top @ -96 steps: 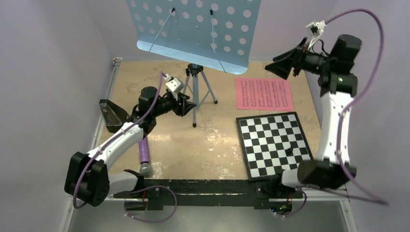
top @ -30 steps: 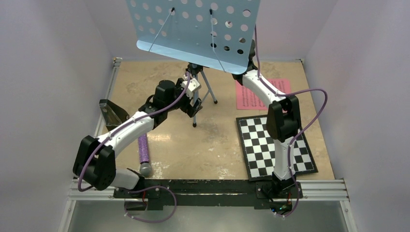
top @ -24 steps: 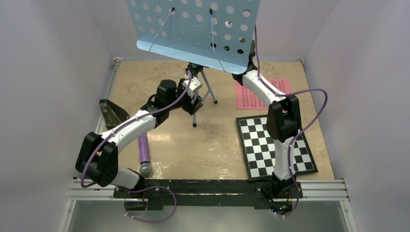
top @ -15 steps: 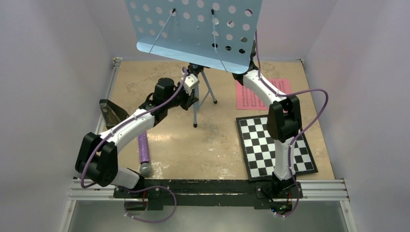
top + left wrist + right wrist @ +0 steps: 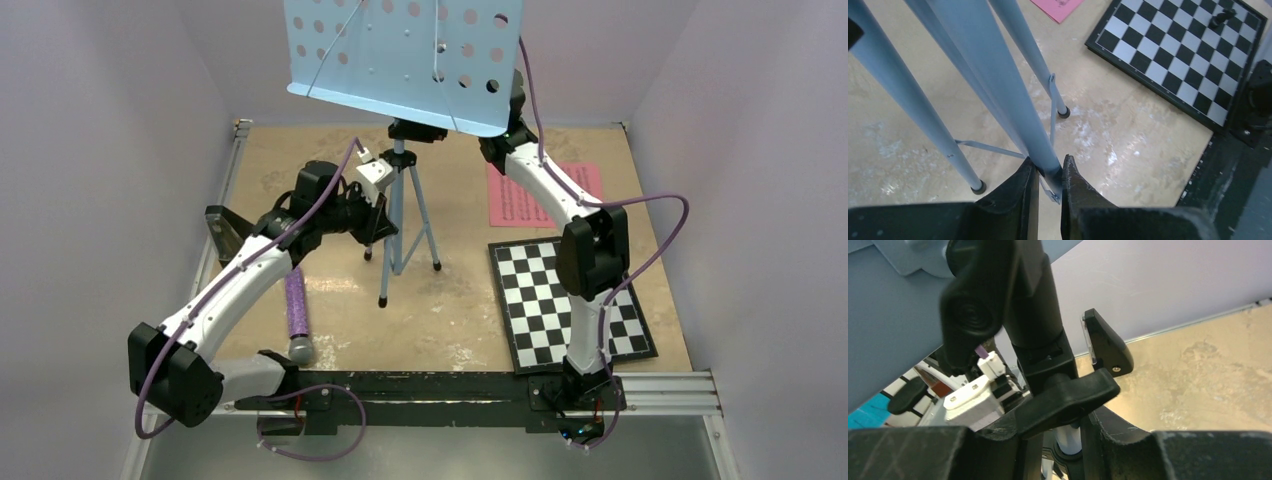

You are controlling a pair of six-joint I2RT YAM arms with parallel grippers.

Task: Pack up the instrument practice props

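The left claw [image 5: 1050, 172] pinched the stand [image 5: 998, 85] low, the right claw [image 5: 1058, 432] gripped its neck; they needed to move together, slowly.

— What does the right gripper [image 5: 1055, 426] hold?
— The stand [image 5: 1033, 325], gripped from both sides at its black neck, by the clamp lever [image 5: 1068, 395].
— And farther off?
— A metronome [image 5: 1105, 342], where the table [image 5: 1208, 375] meets the wall [image 5: 1173, 275].

The music stand [image 5: 400, 95] looks like smooth, satin-painted light-blue metal; its clamp knob [image 5: 1068, 395] is matt black plastic. The surface [image 5: 460, 300] is mottled, scuffed, stone-like beige.
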